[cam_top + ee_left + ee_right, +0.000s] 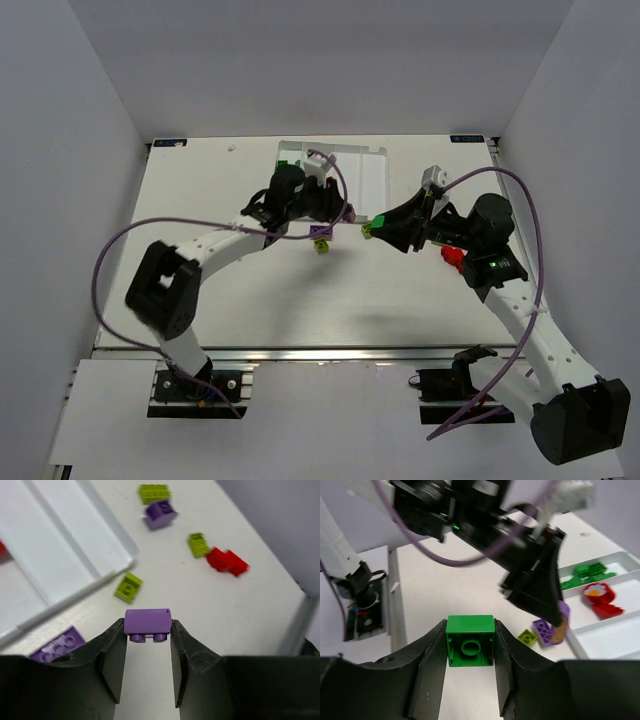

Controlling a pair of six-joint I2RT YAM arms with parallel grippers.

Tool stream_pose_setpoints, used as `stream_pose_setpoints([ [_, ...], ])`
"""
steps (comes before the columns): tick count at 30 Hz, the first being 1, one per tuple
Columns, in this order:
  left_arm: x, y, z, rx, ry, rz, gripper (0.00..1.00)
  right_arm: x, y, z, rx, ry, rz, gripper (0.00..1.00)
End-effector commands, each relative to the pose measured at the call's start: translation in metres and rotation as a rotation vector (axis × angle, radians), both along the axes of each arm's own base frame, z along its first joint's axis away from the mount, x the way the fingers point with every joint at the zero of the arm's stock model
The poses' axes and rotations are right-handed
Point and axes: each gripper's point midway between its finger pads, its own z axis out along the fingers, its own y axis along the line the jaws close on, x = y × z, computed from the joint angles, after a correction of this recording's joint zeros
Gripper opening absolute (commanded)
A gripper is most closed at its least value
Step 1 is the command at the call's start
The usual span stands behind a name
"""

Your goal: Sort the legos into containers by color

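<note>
Two clenched claws: left claw (147,632) grips a small purple plastic brick (147,620), right claw (470,647) a small green plastic brick (470,627), seemingly above the tabletop (215,615).

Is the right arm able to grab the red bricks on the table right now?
Probably not yet. The right gripper is shut on a green brick, so its jaws are full. The red bricks lie uncovered on the table, beside that arm; after unloading, reach looks plausible.

White table (300,305) — pale grey walls (320,60)
</note>
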Motion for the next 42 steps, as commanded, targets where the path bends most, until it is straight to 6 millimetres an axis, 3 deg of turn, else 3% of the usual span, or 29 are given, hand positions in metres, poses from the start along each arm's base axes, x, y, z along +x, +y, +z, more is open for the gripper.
stream_pose_setpoints([
  [1,0.063,0.007,-0.006,0.099,0.002,0.198,0.0,0.017,-0.013,0.014,0.001,-0.088,-0.145,0.0],
  [2,0.078,0.005,-0.039,0.152,0.054,0.23,0.0,0.016,-0.014,0.017,0.007,-0.102,-0.149,0.0],
  [3,0.091,0.001,-0.043,0.16,0.053,0.25,0.0,0.016,-0.016,0.017,0.009,-0.109,-0.159,0.0],
  [4,0.109,-0.004,-0.03,0.155,0.03,0.278,0.0,0.014,-0.017,0.019,0.013,-0.119,-0.164,0.0],
  [5,0.122,-0.003,-0.059,0.205,0.058,0.319,0.0,0.014,-0.018,0.022,0.017,-0.13,-0.171,0.0],
  [6,0.13,-0.006,-0.061,0.209,0.052,0.328,0.0,0.014,-0.018,0.022,0.017,-0.134,-0.175,0.0],
  [7,0.144,-0.013,-0.048,0.189,0.021,0.338,0.0,0.014,-0.019,0.023,0.019,-0.14,-0.179,0.0],
  [8,0.153,-0.012,-0.07,0.225,0.04,0.371,0.0,0.014,-0.019,0.023,0.018,-0.14,-0.181,0.0],
  [14,0.182,-0.022,-0.071,0.2,0.021,0.425,0.0,0.017,-0.019,0.019,0.014,-0.131,-0.184,0.0],
  [15,0.183,-0.022,-0.078,0.209,0.031,0.429,0.04,0.018,-0.019,0.019,0.014,-0.13,-0.188,0.0],
  [19,0.182,-0.019,-0.071,0.212,0.04,0.446,0.58,0.024,-0.02,0.014,0.005,-0.115,-0.204,0.0],
  [21,0.178,-0.016,-0.068,0.211,0.037,0.449,0.69,0.027,-0.019,0.009,-0.004,-0.098,-0.206,0.0],
  [24,0.172,-0.014,-0.043,0.192,0.007,0.436,0.75,0.033,-0.02,0.005,-0.012,-0.086,-0.223,0.0],
  [26,0.166,-0.012,-0.012,0.162,-0.032,0.429,0.8,0.037,-0.021,0.004,-0.017,-0.08,-0.238,0.0],
  [28,0.158,-0.005,-0.002,0.17,-0.047,0.42,0.82,0.04,-0.022,0.002,-0.021,-0.077,-0.246,0.0],
  [29,0.151,0.002,0.025,0.151,-0.08,0.431,0.82,0.042,-0.023,0.002,-0.022,-0.076,-0.258,0.0],
  [30,0.146,0.008,0.034,0.156,-0.094,0.436,0.84,0.044,-0.023,0.001,-0.023,-0.071,-0.263,0.0],
  [31,0.136,0.018,0.025,0.199,-0.092,0.436,0.85,0.047,-0.023,0.0,-0.024,-0.065,-0.275,0.0],
  [32,0.125,0.035,0.058,0.182,-0.143,0.475,0.86,0.049,-0.022,-0.001,-0.027,-0.057,-0.276,0.0],
  [33,0.115,0.043,0.062,0.186,-0.15,0.478,0.87,0.057,-0.021,-0.005,-0.037,-0.032,-0.282,0.0],
  [34,0.098,0.056,0.037,0.227,-0.127,0.477,0.88,0.062,-0.017,-0.009,-0.05,-0.011,-0.273,0.0],
  [35,0.088,0.066,0.038,0.23,-0.14,0.487,0.88,0.064,-0.009,-0.012,-0.069,0.001,-0.248,0.0],
  [36,0.072,0.082,0.068,0.191,-0.192,0.517,0.88,0.075,0.0,-0.041,-0.134,0.09,-0.23,0.0],
  [37,0.063,0.091,0.072,0.177,-0.21,0.535,0.95,0.083,0.01,-0.032,-0.149,0.075,-0.211,0.0],
  [38,0.049,0.104,0.048,0.215,-0.189,0.544,0.95,0.09,0.021,-0.039,-0.203,0.034,-0.193,0.0],
  [39,0.037,0.118,0.069,0.178,-0.229,0.582,0.98,0.103,0.03,-0.069,-0.267,0.1,-0.182,0.0],
  [40,0.032,0.121,0.078,0.14,-0.258,0.588,0.98,0.12,0.039,-0.055,-0.272,0.063,-0.193,0.0],
  [41,0.025,0.125,0.073,0.146,-0.253,0.581,0.98,0.128,0.05,-0.056,-0.291,0.045,-0.175,0.0],
  [42,0.016,0.128,0.089,0.118,-0.272,0.57,0.98,0.141,0.059,-0.092,-0.362,0.13,-0.159,0.0],
])
